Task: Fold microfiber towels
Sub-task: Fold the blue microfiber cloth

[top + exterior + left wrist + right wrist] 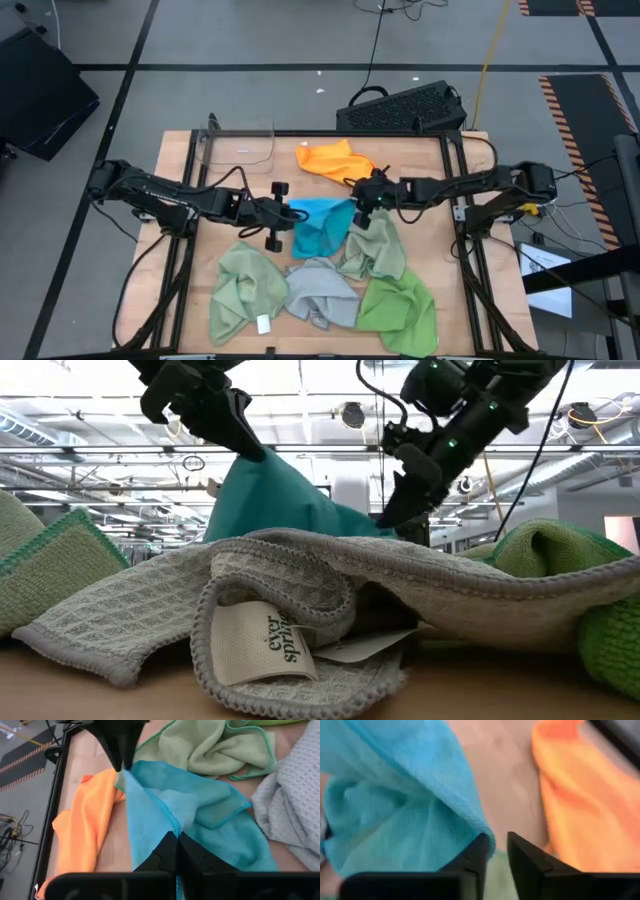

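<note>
The bright blue towel lies mid-table, raised like a tent in the low view. My left gripper is shut on its left side. My right gripper stands at the towel's right corner, and its fingers show a narrow gap. The orange towel lies flat on the table behind them. My left gripper pinches a bunched fold of the blue towel between its two shut fingers, slanting down from the table's left. That part is lifted clear; the rest drapes down onto the table. My right gripper has the blue towel's edge against one finger. Nothing shows in the gap between the fingers. I cannot tell whether the towel is caught there.
Toward the near edge lie a pale sage towel, a grey towel with a white label, a second sage towel and a bright green one. A clear container stands far left.
</note>
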Action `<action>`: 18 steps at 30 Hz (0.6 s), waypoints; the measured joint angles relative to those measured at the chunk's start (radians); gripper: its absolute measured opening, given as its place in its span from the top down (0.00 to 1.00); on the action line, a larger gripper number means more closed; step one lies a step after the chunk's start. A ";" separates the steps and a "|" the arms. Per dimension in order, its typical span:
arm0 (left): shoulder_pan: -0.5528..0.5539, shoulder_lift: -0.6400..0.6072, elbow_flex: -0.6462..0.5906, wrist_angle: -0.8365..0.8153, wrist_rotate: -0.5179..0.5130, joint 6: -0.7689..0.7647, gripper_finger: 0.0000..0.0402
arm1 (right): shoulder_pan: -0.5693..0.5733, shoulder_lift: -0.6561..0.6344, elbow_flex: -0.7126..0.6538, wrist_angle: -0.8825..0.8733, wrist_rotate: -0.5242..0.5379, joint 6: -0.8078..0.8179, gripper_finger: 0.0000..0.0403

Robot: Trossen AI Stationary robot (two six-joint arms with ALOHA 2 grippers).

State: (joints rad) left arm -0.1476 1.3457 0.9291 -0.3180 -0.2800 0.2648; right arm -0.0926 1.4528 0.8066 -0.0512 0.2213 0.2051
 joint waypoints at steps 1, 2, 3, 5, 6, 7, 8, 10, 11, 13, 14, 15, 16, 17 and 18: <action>0.002 0.000 0.000 0.000 0.000 -0.004 0.98 | 0.003 -0.004 -0.006 -0.002 0.019 0.019 0.75; 0.004 0.000 0.000 0.002 0.000 -0.010 0.97 | 0.011 -0.007 -0.008 -0.005 0.032 0.037 0.72; 0.007 0.000 0.000 0.004 0.000 -0.012 0.96 | 0.021 -0.009 -0.008 0.003 0.037 0.043 0.69; 0.014 0.000 -0.001 0.006 0.000 -0.016 0.95 | 0.055 -0.008 -0.008 0.044 0.023 0.024 0.66; 0.016 0.000 -0.001 0.009 0.000 -0.016 0.96 | 0.079 -0.007 -0.008 0.071 0.012 0.003 0.64; 0.021 0.000 -0.001 0.012 0.000 -0.016 0.97 | 0.103 -0.007 -0.008 0.103 0.011 -0.023 0.64; 0.025 0.000 -0.001 0.013 0.001 -0.016 0.98 | 0.123 -0.007 -0.008 0.129 0.009 -0.055 0.63; 0.029 0.000 -0.001 0.014 0.003 -0.018 0.99 | 0.158 -0.008 -0.008 0.173 0.012 -0.117 0.63; 0.031 0.000 -0.001 0.014 0.006 -0.019 0.99 | 0.172 -0.007 -0.008 0.192 0.014 -0.141 0.63; 0.033 0.000 -0.001 0.019 0.013 -0.019 0.97 | 0.196 -0.006 -0.008 0.227 0.013 -0.169 0.63; 0.033 0.002 -0.001 0.026 0.014 -0.019 0.96 | 0.203 0.000 -0.008 0.245 0.012 -0.182 0.63; 0.032 0.003 -0.001 0.032 0.014 -0.018 0.96 | 0.206 0.007 -0.008 0.260 0.010 -0.193 0.63; 0.032 0.003 -0.001 0.036 0.014 -0.014 0.96 | 0.208 0.015 -0.008 0.264 0.011 -0.196 0.63; 0.032 0.003 -0.001 0.037 0.015 -0.011 0.96 | 0.204 0.026 -0.008 0.269 0.011 -0.198 0.63; 0.029 0.003 -0.001 0.040 0.018 -0.007 0.97 | 0.198 0.039 -0.008 0.284 0.013 -0.203 0.63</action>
State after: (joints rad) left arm -0.1183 1.3491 0.9283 -0.2784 -0.2624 0.2578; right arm 0.1058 1.4919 0.7986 0.2327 0.2348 0.0020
